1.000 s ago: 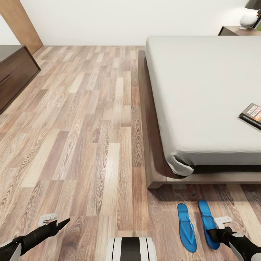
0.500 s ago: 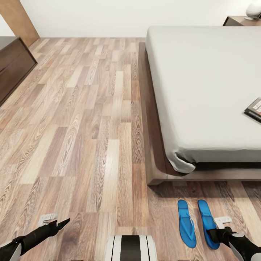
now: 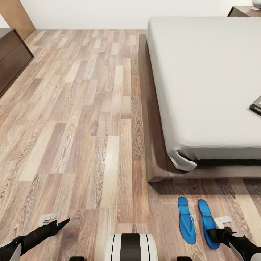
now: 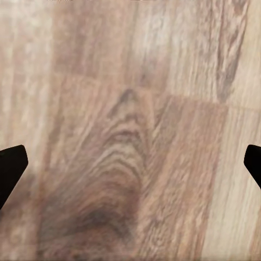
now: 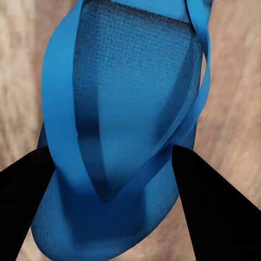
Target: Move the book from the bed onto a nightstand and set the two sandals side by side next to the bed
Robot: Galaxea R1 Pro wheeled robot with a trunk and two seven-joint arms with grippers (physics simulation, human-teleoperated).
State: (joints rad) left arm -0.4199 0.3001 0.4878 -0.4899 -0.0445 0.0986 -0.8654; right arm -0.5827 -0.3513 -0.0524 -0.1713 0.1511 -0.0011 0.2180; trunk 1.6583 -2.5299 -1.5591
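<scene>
One sandal is lying on the floor at 5 o'clock by the bed point(image 3: 203, 83); book point(image 3: 256, 105) is waiting at 3 o'clock on the mattress; right gripper point(image 5: 114, 179) is apparently holding the other sandal, left gripper point(image 4: 130, 163) hanging released.

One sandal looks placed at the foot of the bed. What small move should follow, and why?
Probably set the held sandal down beside the other and release it, then head for the book. One sandal lies on the floor by the bed, the other is in the right gripper; the book is on the mattress.
</scene>
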